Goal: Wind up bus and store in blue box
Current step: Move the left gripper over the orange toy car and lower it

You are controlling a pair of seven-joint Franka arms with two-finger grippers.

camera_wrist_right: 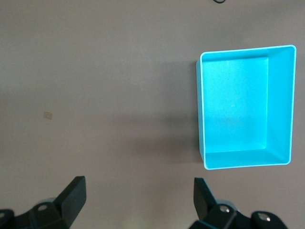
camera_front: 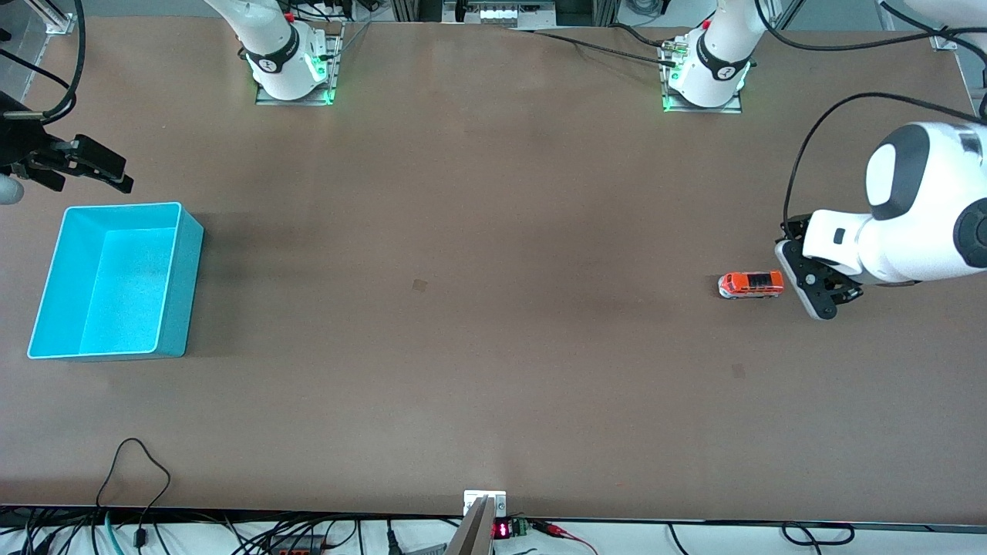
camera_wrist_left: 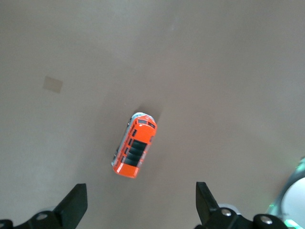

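Note:
The small orange bus [camera_front: 750, 284] stands on the brown table toward the left arm's end; it also shows in the left wrist view [camera_wrist_left: 135, 145]. My left gripper [camera_front: 829, 290] is open and empty, just beside the bus on the side toward that table end. In its wrist view [camera_wrist_left: 141, 204] the bus lies ahead of the fingertips, apart from them. The blue box [camera_front: 116, 285] stands empty toward the right arm's end and shows in the right wrist view [camera_wrist_right: 245, 105]. My right gripper [camera_front: 108, 171] hovers open and empty beside the box, and its wrist view [camera_wrist_right: 140, 200] shows bare table between the fingers.
The two arm bases [camera_front: 291, 65] [camera_front: 705, 73] stand along the table's edge farthest from the front camera. Cables and a small bracket [camera_front: 484, 505] lie at the nearest edge. A small square mark [camera_front: 419, 285] is on the tabletop mid-table.

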